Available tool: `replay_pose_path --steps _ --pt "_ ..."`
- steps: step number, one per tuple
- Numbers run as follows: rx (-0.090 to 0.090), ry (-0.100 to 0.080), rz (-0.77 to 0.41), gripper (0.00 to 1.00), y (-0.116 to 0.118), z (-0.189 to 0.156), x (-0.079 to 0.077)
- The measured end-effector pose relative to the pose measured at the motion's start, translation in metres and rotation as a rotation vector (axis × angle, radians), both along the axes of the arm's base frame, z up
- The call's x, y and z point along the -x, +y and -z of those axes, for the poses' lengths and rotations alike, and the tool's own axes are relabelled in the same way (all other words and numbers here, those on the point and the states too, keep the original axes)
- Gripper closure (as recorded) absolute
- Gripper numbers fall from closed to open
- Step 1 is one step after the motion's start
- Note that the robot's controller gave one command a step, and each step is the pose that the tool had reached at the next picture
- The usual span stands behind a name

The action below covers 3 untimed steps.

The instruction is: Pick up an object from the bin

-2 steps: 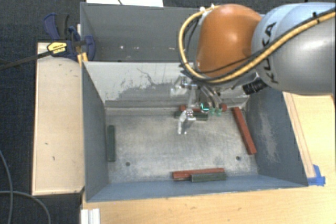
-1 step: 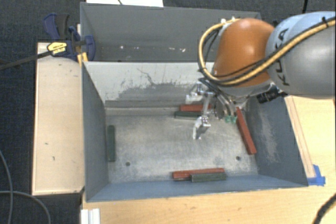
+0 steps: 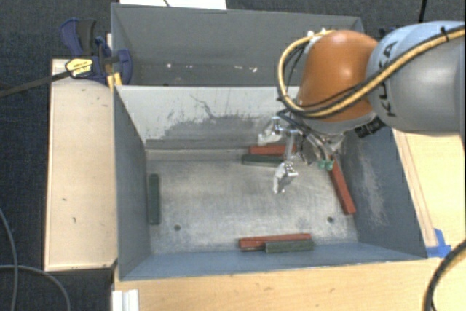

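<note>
My gripper (image 3: 279, 155) hangs over the back middle of the bin, under the orange wrist cover. Its two metal fingers stand open, one fingertip (image 3: 285, 177) toward the front and the other (image 3: 274, 130) toward the back wall. Between them lie the right ends of a short red bar (image 3: 263, 150) and a dark green bar (image 3: 255, 159), side by side on the floor by the back wall. Whether the fingers touch the bars I cannot tell. A longer red bar (image 3: 342, 191) lies slanted along the right wall, just right of the gripper.
A red bar (image 3: 273, 238) and a dark green bar (image 3: 290, 247) lie together along the front wall. One dark green bar (image 3: 153, 198) lies by the left wall. The arm comes in over the bin's right rim.
</note>
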<state>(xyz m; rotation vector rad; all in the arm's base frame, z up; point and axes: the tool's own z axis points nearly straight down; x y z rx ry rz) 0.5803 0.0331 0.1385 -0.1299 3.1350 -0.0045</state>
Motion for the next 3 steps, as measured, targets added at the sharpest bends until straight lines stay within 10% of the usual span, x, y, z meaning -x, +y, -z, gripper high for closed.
replay_pose_path --steps 1,2,3 --pt "-0.004 0.001 0.056 0.00 0.008 0.014 -0.007" --pt "-0.007 -0.026 0.150 1.00 0.018 0.055 -0.015" --pt "-0.007 -0.026 0.151 1.00 0.018 0.055 -0.015"
